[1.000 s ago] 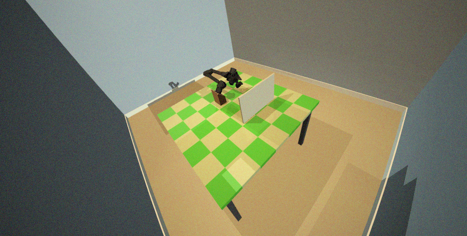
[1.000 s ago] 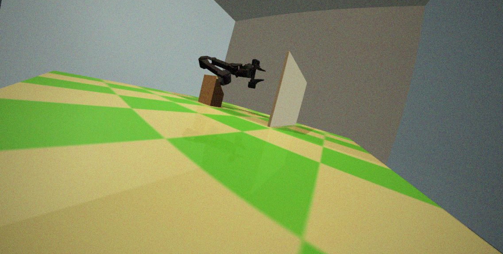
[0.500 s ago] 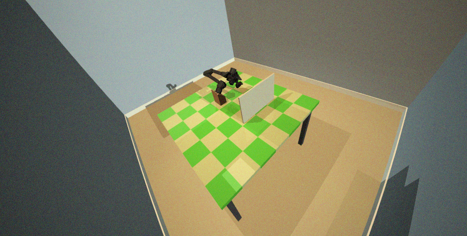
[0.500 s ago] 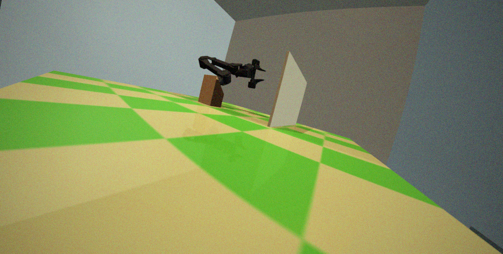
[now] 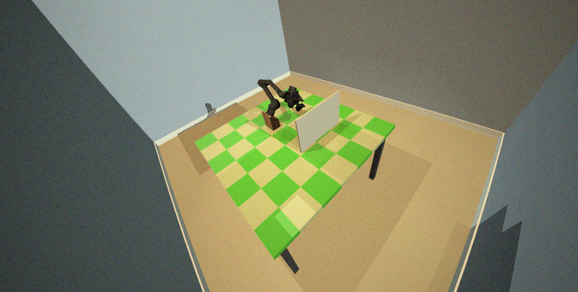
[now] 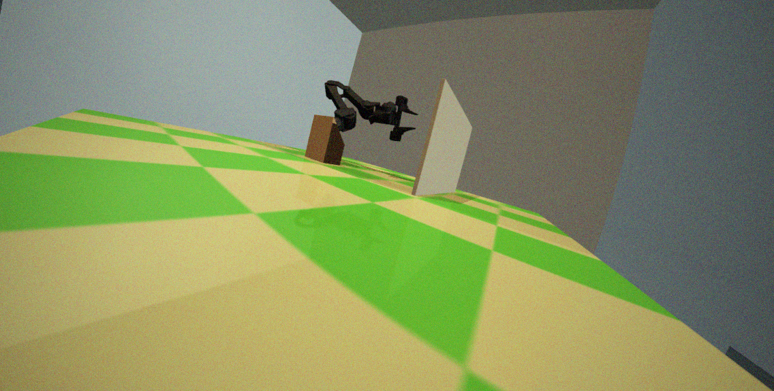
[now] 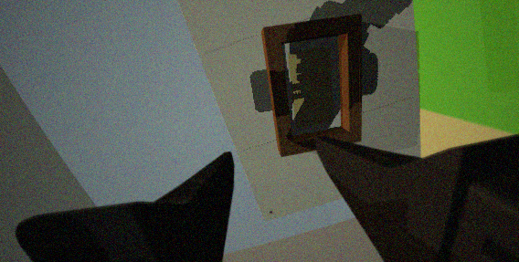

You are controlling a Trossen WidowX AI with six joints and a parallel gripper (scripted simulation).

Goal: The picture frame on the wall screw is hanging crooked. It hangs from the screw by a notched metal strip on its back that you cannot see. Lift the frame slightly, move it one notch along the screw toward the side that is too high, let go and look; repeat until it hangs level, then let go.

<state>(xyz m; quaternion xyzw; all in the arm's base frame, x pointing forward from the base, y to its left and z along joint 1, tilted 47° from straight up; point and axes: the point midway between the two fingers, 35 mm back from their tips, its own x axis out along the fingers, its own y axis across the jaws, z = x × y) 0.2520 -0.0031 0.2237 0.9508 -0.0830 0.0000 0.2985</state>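
The brown picture frame (image 7: 275, 57) hangs on the pale board (image 5: 319, 122) (image 6: 449, 139) (image 7: 228, 15). The wrist view is turned, with the board's top to the left. The frame is tilted against the board's faint lines; its end toward the bottom of that view looks too high. My gripper (image 5: 303, 103) (image 6: 415, 121) (image 7: 274, 151) is partly open and empty, its tips pointing at the board with a gap in the exterior view. One fingertip overlaps the frame's near bar in the wrist view; I cannot tell whether they touch. Screw and notched strip are hidden. The top and exterior views show only the board's back.
A brown block (image 5: 270, 121) (image 6: 323, 139) stands by the arm's base. The board stands upright on the green and cream checkered table (image 5: 283, 158) (image 6: 351, 247) (image 7: 466, 61). The arm's dark shadow falls across the frame and board. A small dark dot (image 7: 270, 212) is near the board's corner.
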